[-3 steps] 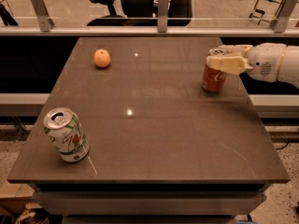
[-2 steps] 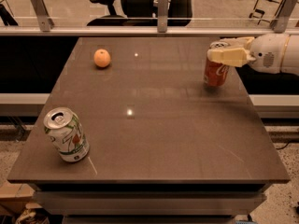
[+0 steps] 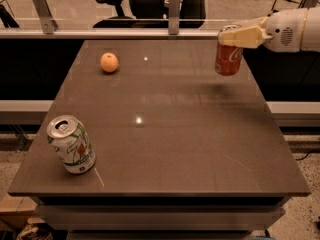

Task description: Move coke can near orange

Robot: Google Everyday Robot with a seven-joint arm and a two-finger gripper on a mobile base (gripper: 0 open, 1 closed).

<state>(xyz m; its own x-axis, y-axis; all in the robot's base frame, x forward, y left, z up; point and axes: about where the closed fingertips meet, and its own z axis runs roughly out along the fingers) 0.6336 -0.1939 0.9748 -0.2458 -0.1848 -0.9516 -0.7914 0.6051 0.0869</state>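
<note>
Table point(image 3: 170, 134), dark brown and glossy, fills the scene, with a metal rail point(image 3: 100, 33) along its far edge. At the near left corner stands a white and green can point(image 3: 71, 145), upright with a slight lean, its silver top showing. Further back on the left, near the far edge, sits the orange point(image 3: 109, 62), alone and well apart from both cans. The middle of the tabletop shows only two small light reflections. At the far right, the coke can point(image 3: 228, 59) hangs upright above the surface, close to the far right corner, with what looks like a soft shadow on the top below it. It is well apart from the orange, across the table's width. The gripper point(image 3: 235, 35) is clamped on the coke can's upper part, its tan fingers point(image 3: 247, 35) closed around the rim. The white arm point(image 3: 292, 29) reaches in from the right edge.
</note>
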